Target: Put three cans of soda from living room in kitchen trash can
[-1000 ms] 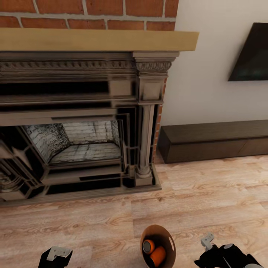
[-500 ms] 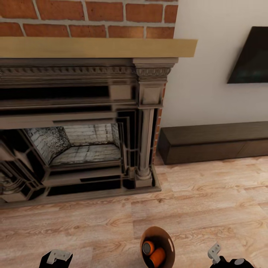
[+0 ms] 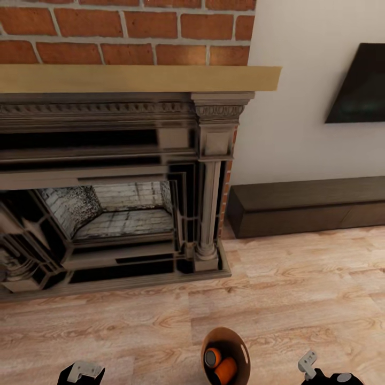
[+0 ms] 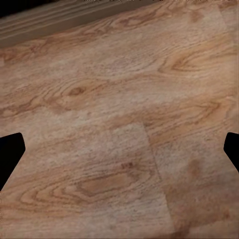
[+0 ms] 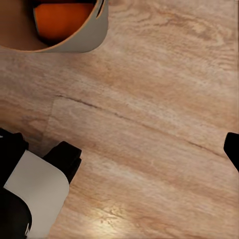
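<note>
Head view: you are facing a red-brick fireplace (image 3: 123, 21) with a pale wood mantel (image 3: 139, 78) and a dark carved surround (image 3: 214, 176), its grey firebox (image 3: 115, 211) lying open to your left of centre. Right of it, a long low dark-brown cabinet (image 3: 310, 206) is sitting against the white wall, and a black TV (image 3: 359, 85) is hanging above it. Light wood plank floor (image 3: 299, 278) is running across the lower half of the picture. The trash can (image 3: 243, 350) is standing at the bottom edge, between your two arms, showing its brown inside; two orange soda cans (image 3: 220, 363) are lying in it, touching each other, one turning its silver-grey top upward. Your left gripper (image 3: 81, 370) is showing at the bottom left and your right gripper (image 3: 312, 369) at the bottom right, both well apart from the can. In the left wrist view the dark fingers (image 4: 10, 154) are sitting at opposite edges over bare planks, so the left gripper is spread wide with nothing between. In the right wrist view the fingers (image 5: 232, 149) are likewise standing far apart over the floor, and the pale grey wall of the trash can (image 5: 87, 37) with an orange can inside is showing near the corner.
</note>
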Motion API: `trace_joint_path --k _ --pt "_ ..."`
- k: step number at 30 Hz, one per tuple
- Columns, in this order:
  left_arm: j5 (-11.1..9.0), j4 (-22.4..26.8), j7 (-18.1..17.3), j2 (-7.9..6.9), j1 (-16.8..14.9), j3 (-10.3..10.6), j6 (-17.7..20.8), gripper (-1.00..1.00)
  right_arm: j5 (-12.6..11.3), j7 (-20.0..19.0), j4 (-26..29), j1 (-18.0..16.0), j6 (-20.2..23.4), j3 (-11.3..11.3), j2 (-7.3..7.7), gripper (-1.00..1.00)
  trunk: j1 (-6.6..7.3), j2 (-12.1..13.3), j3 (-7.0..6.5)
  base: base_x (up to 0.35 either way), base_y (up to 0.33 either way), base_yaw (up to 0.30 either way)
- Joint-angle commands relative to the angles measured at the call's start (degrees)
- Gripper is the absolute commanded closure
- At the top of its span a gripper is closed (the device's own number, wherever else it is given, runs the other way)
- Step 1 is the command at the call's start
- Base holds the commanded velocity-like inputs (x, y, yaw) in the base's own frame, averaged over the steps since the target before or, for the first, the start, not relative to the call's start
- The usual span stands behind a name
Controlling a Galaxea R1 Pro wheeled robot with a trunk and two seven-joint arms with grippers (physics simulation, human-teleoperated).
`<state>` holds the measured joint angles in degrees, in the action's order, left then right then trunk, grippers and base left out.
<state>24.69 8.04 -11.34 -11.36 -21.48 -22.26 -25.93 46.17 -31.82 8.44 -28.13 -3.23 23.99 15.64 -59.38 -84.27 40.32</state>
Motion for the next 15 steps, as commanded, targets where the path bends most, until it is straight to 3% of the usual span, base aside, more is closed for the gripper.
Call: trace_joint_path --k 1,6,15 --pt "0.00 -0.01 0.00 0.00 0.01 0.01 0.00 -1.00 0.00 0.00 0.02 0.00 0.00 0.35 -0.02 -1.00 0.23 0.42 -0.19 0.000 0.000 0.000" --pt "0.01 0.02 0.00 0.02 0.03 0.02 0.00 -1.00 0.04 0.00 0.12 0.00 -0.03 2.24 -0.05 -1.00 1.32 2.42 -1.08 0.000 0.000 0.000" --pt "0.08 -0.03 0.00 0.10 0.03 0.02 0.00 -1.00 0.06 0.00 0.17 0.01 -0.06 2.91 -0.16 -1.00 3.30 6.03 -2.70 0.000 0.000 0.000"
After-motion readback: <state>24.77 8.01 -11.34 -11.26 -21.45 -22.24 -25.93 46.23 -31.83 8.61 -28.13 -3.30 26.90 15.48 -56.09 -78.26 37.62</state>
